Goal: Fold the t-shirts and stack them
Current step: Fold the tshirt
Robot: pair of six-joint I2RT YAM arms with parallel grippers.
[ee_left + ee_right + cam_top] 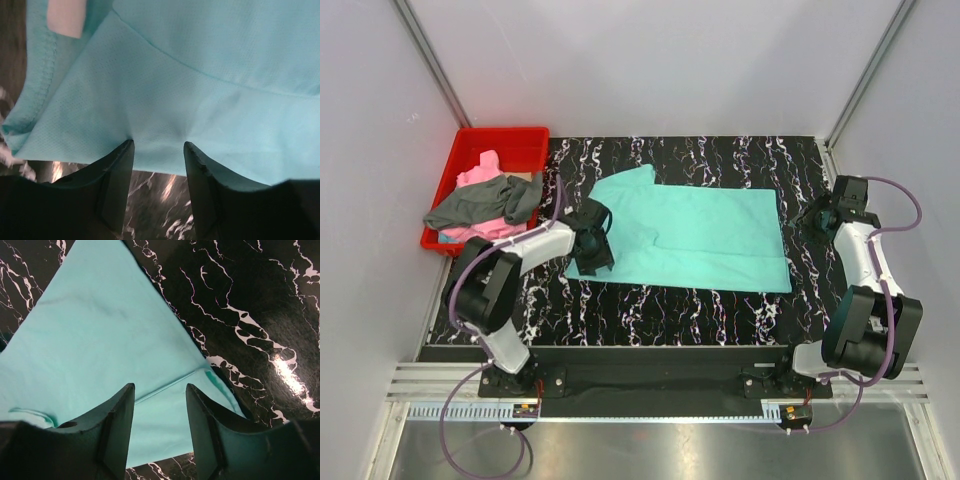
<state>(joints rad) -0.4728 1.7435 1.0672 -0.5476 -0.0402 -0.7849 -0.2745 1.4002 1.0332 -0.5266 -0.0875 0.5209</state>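
The teal t-shirt (710,230) lies flat across the middle of the black marbled table (670,305), with one sleeve pointing to the far side. My left gripper (592,243) is at the shirt's left edge. In the left wrist view it (158,145) stands open, tips touching the puckered teal cloth (210,75), with table showing between the fingers (120,175). My right gripper (817,212) hovers just off the shirt's right edge. It is open (160,387) above the bare table. The pink t-shirt (480,175) and the dark grey t-shirt (480,207) lie crumpled in the bin.
A red plastic bin (515,140) stands at the far left corner, the grey shirt hanging over its left rim. White walls close in the table on three sides. A white label (65,17) shows inside the teal shirt's collar.
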